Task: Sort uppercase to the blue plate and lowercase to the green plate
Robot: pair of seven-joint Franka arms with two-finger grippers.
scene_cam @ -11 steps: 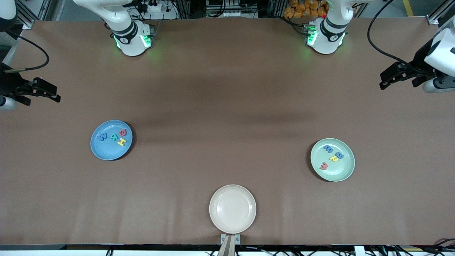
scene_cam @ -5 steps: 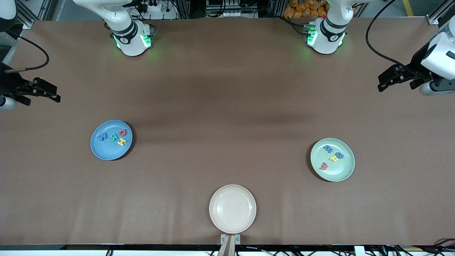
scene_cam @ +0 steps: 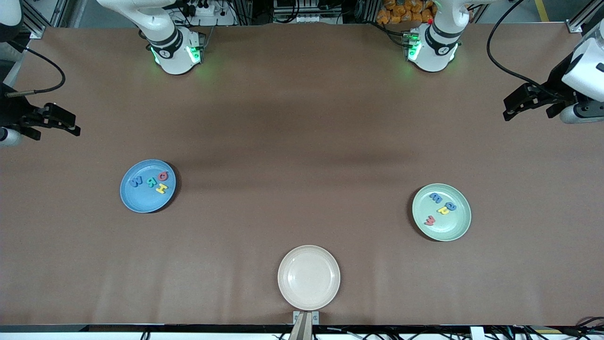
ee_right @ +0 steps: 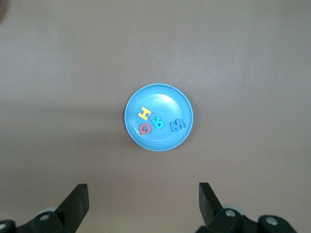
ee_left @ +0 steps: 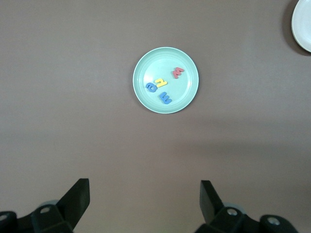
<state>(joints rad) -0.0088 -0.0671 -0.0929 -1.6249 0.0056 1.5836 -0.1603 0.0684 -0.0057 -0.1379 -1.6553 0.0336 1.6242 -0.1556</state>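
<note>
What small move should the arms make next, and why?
Probably none: both should simply wait. Four letters lie in the blue plate, four in the green plate; the cream plate holds nothing. The left gripper and right gripper hang open at the table's ends.

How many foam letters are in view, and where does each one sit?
8. Four on the blue plate: blue W, teal R, red Q, yellow H. Four on the green plate: blue m, blue a, yellow letter, red w. None seems hidden.
</note>
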